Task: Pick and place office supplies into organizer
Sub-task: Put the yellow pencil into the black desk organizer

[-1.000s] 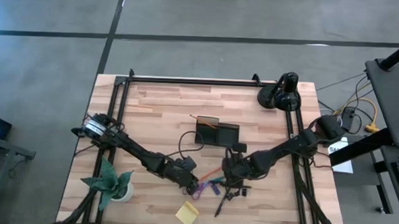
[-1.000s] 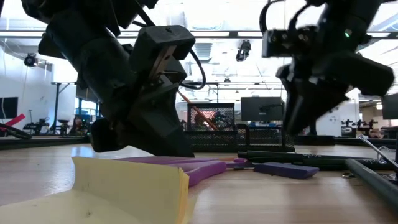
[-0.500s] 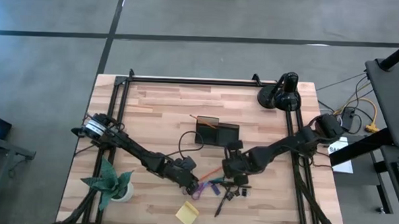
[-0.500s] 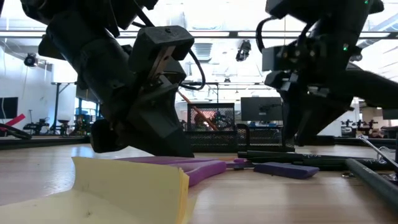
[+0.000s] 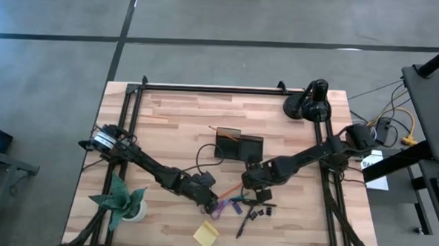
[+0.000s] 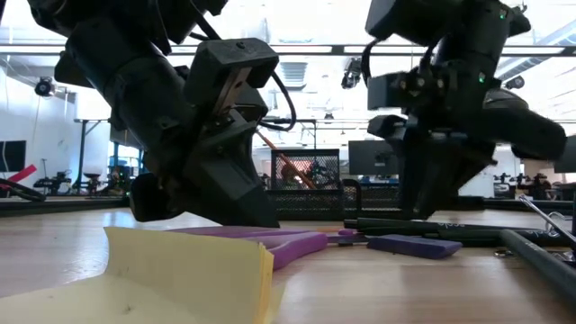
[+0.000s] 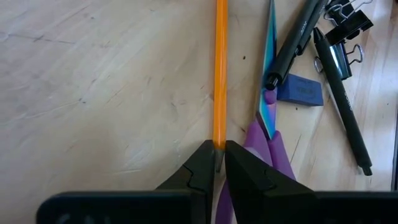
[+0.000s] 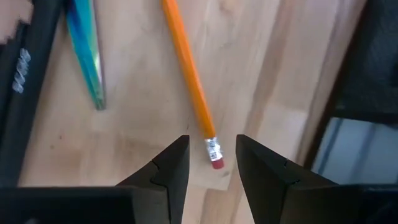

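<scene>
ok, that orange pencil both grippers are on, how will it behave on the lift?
The orange pencil looks thin, straight and stiff, so probably light and won't sag. The left gripper pinches one end only, so it may pivot. The right gripper stands open around the eraser end; if released, the pencil could roll on the bare table.

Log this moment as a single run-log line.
left gripper: shut on thin orange pencil | right gripper: open, straddling pencil's eraser end | dark translucent organizer: pencil not yet inside

pencil (image 7: pixel 220 68) eraser end cut off by left wrist view's edge; scissors (image 7: pixel 267 134) handles partly hidden.
</scene>
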Motion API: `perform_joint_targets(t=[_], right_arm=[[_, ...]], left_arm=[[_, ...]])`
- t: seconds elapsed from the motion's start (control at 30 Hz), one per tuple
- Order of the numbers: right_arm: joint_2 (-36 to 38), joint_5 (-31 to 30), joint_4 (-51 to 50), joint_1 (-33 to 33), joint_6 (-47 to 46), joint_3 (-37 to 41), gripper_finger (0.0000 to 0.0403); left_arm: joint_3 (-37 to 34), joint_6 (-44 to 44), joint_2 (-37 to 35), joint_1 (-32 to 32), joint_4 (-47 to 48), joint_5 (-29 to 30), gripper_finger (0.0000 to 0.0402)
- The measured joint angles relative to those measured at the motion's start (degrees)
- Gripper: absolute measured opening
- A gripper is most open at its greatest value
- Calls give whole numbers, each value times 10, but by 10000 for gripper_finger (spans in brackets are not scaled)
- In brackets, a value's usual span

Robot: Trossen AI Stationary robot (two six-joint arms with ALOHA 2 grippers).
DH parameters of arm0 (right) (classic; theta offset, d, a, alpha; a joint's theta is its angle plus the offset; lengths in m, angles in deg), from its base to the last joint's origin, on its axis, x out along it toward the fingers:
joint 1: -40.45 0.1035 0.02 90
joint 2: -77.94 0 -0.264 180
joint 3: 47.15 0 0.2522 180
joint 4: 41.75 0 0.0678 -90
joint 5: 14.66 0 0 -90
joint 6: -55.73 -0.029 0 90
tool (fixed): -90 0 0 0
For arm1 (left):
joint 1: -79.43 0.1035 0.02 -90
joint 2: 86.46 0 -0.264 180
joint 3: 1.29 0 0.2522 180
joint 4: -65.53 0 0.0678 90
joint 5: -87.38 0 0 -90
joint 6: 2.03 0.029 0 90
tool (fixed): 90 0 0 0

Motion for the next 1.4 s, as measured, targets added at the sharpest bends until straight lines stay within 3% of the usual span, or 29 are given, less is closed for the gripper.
perform_joint_targets(t=[0.43, 0.6, 0.97, 1.27, 1.4], right_arm=[[-48, 3, 18, -7, 26, -11, 120], [-50, 63, 8, -23, 25, -12, 97], [-52, 124, 8, -62, 36, -11, 53], [-48, 118, -15, -64, 28, -33, 22], [-44, 66, -67, -64, 39, -61, 14]], left_arm=[[-1, -1, 0, 0, 0, 1, 24], [-2, 0, 0, 0, 0, 1, 24], [-2, 1, 0, 0, -1, 4, 24], [-3, 48, -27, 0, 13, 34, 24], [-3, 50, -48, 1, 15, 69, 24]])
